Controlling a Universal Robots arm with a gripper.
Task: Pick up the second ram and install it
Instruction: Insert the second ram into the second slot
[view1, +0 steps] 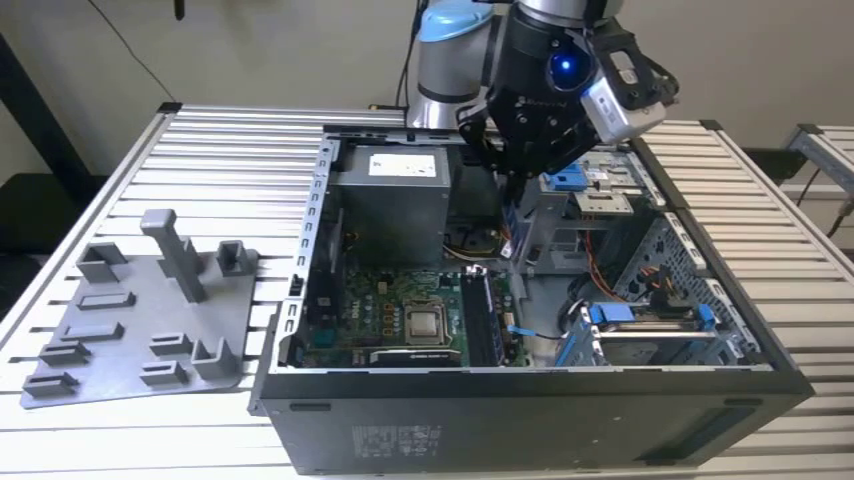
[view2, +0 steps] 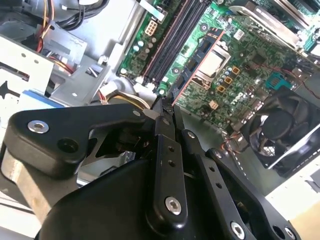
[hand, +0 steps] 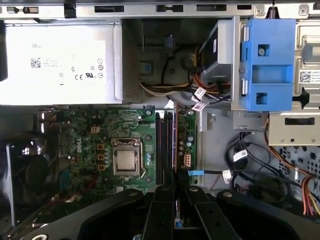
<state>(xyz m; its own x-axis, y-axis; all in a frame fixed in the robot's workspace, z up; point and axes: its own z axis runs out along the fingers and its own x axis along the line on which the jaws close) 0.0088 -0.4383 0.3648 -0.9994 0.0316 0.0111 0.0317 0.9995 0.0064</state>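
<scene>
Near edge: the computer case lies on its side on the slatted desk, open side up, its near wall standing as a rim. On the exterior view's left, just beside the case, sits the grey holder tray with its upright posts.

Inside, past the rim: the motherboard lies flat, with the processor socket near its middle. The memory slots run near-to-far along the board's edge toward the exterior view's right. Beyond that edge are a narrow channel with loose cables, then the drive cage.

Farther in: my hand hangs above the far end of the slots, the power-supply box and the drive cage close by. My fingers are pressed together, pinching the second ram. It points down at the board, in line with the slots. Its lower edge hangs well clear of them.

Far side: the grey power-supply box walls off the board's far edge.
</scene>
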